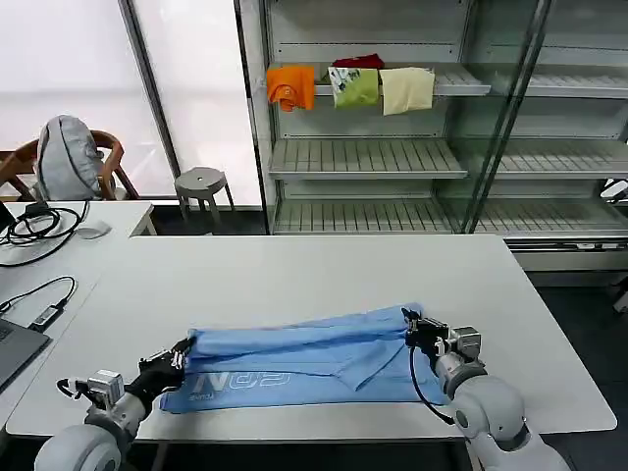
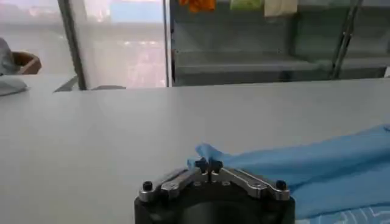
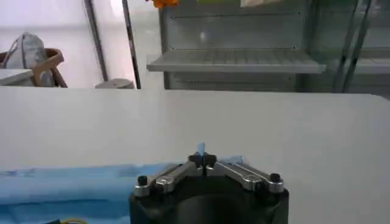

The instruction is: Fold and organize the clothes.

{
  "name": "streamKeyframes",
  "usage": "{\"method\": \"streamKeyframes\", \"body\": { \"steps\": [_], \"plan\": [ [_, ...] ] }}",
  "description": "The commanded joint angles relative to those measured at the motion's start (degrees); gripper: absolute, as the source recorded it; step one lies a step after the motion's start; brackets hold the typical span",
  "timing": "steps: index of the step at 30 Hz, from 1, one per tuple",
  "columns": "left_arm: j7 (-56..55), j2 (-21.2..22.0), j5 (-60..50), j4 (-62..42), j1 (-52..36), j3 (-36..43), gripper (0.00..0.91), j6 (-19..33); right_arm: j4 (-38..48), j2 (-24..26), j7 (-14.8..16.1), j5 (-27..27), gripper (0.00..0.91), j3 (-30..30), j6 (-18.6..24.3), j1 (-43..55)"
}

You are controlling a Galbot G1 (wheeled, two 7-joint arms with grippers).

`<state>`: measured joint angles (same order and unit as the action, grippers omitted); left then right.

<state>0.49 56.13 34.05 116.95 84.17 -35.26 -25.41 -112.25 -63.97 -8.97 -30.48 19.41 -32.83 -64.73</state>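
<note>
While the sky-blue T-shirt [image 1: 304, 358] lies as a long band on the worktop [image 1: 324, 275], the left claw [image 1: 183, 353] and right claw [image 1: 412, 324] each pinch an end; both should travel level and together. The grasped layers' number and the lettering stay unclear.

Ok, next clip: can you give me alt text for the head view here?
A light blue T-shirt, folded into a long band, lies along the near edge of a white table, with the left gripper pinching its left end and the right gripper pinching its right end. Behind, a metal shelf holds orange, green and cream folded garments.
</note>
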Motion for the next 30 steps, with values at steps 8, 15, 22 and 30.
{"method": "streamKeyframes", "body": {
  "steps": [8, 15, 22, 30],
  "plan": [
    [-1.7, -0.1, -2.6, -0.6, 0.3, -0.5, 0.907, 0.9, -1.7, 0.2, 1.5, 2.4, 0.907, 1.2, -0.2, -1.4],
    [-2.6, -0.2, -0.6, 6.8, 2.7, -5.3, 0.907, 0.3, -7.0, 1.8, 2.4, 4.1, 0.907, 5.0, -0.2, -4.1],
    [-12.4, 1.5, 1.0, 12.4, 5.8, -1.9, 0.907, -0.6, -12.0, 0.6, 3.6, 9.0, 0.907, 5.7, 0.1, -8.8],
    [-22.5, 4.8, 2.5, 10.5, 5.8, 2.6, 0.907, 0.1, -14.6, -0.5, 4.3, 12.4, 0.907, 7.1, 1.2, -13.6]
  ]
}}
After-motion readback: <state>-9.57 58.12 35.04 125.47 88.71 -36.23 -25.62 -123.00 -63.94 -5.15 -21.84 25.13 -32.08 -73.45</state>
